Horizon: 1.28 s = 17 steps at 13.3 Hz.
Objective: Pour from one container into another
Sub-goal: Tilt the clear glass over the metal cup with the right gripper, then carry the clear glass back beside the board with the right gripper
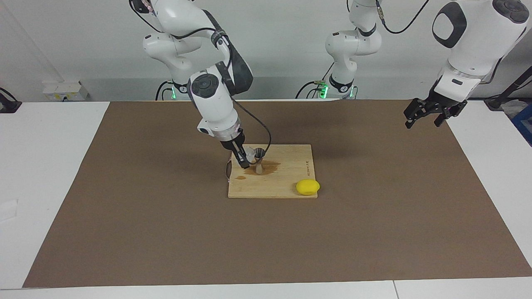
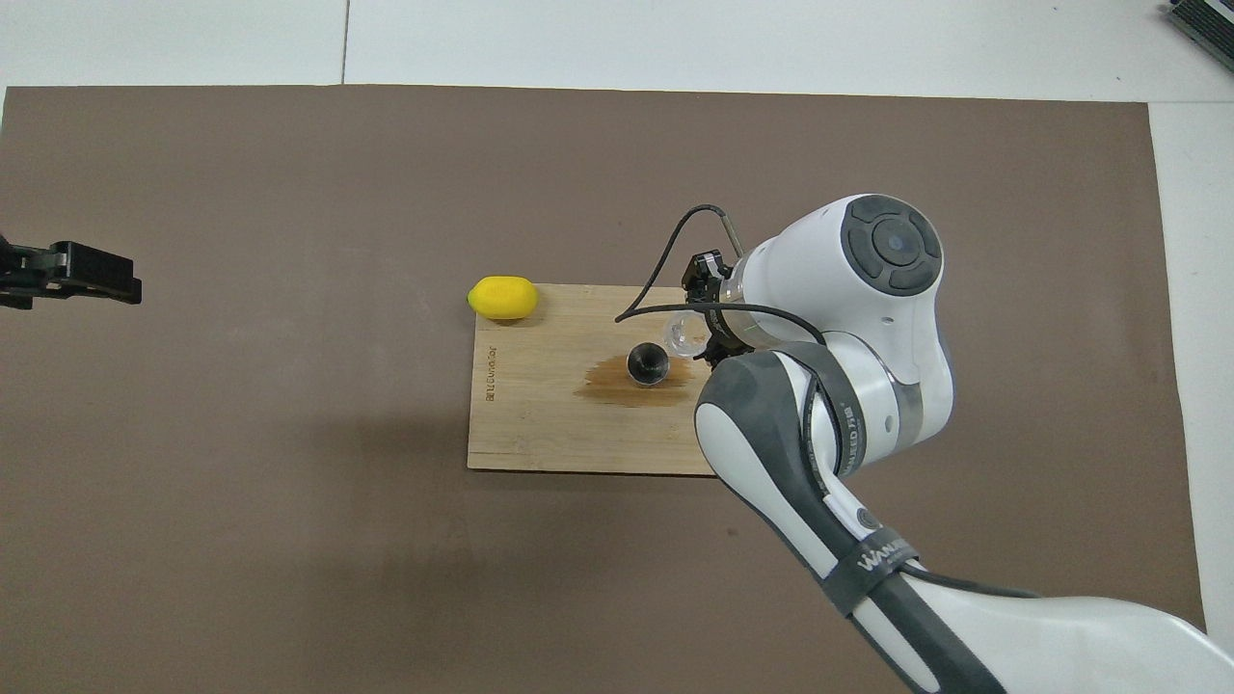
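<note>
Two arms: right fingers (image 1: 245, 160) grip tilted cup (image 1: 250, 153) beside jigger (image 1: 259, 162); left fingers (image 1: 428, 116) spread, waiting.

Your right gripper (image 1: 245, 160) clamps the clear cup (image 1: 249, 154), tilted over the board (image 1: 286, 182); jigger (image 1: 259, 162) upright at the cup's eight o'clock; left gripper (image 1: 430, 114) waits wide open.

The right gripper (image 1: 243, 160) holds the clear cup (image 2: 686, 334), but from above the big white arm covers the fingers and part of the cup. What is in the cup is too small to tell. The left gripper (image 2: 72, 278) is cut off by the picture's edge from above. The words on the wooden board (image 1: 291, 182) are too tiny to read.
</note>
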{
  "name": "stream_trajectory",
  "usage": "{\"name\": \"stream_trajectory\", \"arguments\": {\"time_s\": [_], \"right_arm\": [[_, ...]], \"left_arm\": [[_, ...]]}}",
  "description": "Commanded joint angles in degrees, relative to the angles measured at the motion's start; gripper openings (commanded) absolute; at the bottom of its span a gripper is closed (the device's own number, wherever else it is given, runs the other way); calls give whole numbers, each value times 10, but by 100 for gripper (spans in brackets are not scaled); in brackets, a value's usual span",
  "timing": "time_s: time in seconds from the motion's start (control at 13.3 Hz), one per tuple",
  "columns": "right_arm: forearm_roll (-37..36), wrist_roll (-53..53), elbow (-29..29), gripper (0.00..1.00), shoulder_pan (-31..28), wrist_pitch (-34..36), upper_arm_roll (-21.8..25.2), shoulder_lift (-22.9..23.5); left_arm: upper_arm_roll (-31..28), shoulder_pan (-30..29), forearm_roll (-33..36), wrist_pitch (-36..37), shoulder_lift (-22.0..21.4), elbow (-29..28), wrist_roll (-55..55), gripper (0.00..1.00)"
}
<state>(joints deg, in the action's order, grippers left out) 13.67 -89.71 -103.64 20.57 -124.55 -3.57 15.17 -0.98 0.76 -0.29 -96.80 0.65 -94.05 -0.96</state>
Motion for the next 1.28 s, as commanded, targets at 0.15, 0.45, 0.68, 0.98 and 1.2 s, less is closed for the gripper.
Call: {"name": "stream_trajectory", "arguments": {"time_s": [0.15,0.45,0.68,0.98,1.2], "right_arm": [[132,56,-33,4,-61,-10,-5,-11],[195,82,-81,4,-134,-4,-5,-29],[237,140,-111,4,-191,7,-5,-35],[243,202,-134,13,-267,10,-4,-30],[257,282,-140,13,-312,19,-4,-6]], "left_arm": [[-2,4,-6,4,-10,-8,7,100],[-2,4,-6,4,-10,-8,7,100],[-2,3,-6,4,-10,-9,7,100],[-2,4,-6,5,-10,-9,8,100],[-2,5,-6,6,-11,-11,8,100]]}}
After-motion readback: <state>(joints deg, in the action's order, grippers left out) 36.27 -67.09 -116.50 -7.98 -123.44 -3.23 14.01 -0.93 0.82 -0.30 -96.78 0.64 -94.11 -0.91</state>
